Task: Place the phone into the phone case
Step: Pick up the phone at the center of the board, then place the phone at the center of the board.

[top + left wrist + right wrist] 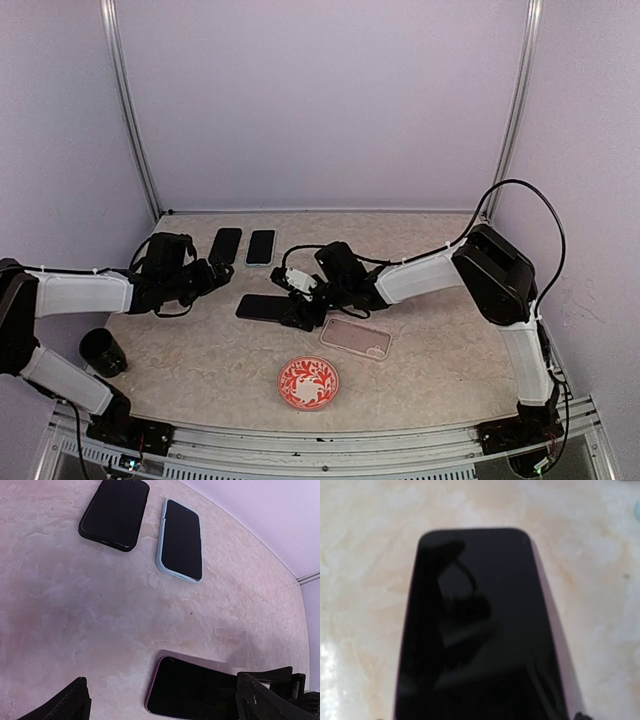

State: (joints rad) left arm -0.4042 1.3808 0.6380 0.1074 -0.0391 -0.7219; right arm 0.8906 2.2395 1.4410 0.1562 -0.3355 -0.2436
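Observation:
A dark phone with a purple rim (262, 307) lies screen up at the table's middle; it also shows in the left wrist view (195, 692) and fills the right wrist view (480, 630). A clear phone case (355, 337) lies flat just right of it, empty. My right gripper (298, 308) is at the phone's right end with its jaws on either side of the phone; its fingers are almost wholly out of the wrist view. My left gripper (215, 272) is open and empty, left of the phone and above the table (167, 705).
A phone in a black case (226, 245) (115, 512) and a phone in a light blue case (261, 246) (181, 540) lie at the back. A red patterned plate (308, 383) sits at the front centre. A black cup (103, 352) stands at the front left.

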